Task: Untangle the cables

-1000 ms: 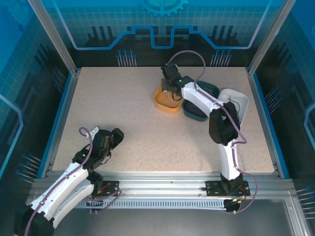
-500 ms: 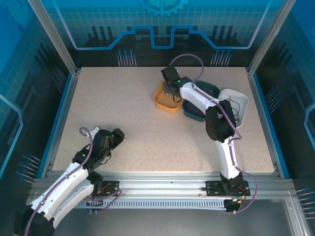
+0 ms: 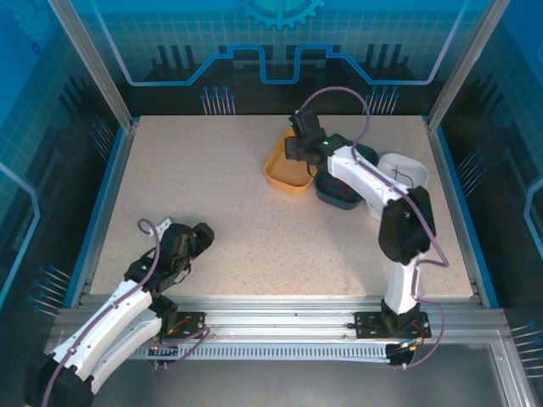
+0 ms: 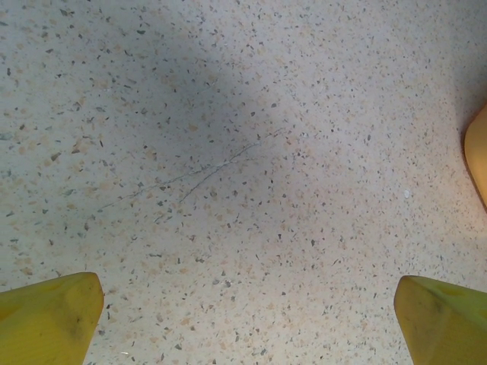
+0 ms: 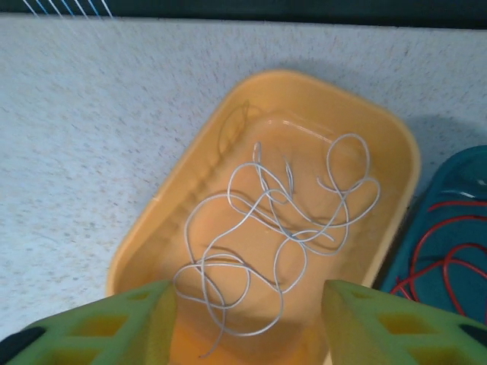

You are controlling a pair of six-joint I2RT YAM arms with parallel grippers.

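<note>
Upper middle of the overhead view, the right pincer [image 5: 247, 308] hovers over the orange tray [image 5: 179, 198], fingers apart and holding nothing. The white cables [image 5: 274, 228] lie loose in that tray, with the red cables [image 5: 449, 204] in the teal tray [image 5: 464, 171] beside it. I'd back off straight up so no loop snags a fingertip. Lower left, the left pincer [image 4: 243, 312] sits wide open over bare speckled tabletop [image 4: 228, 152]. The surface looks flat and matte, and blue-lit panels and aluminium posts box it all in.
</note>
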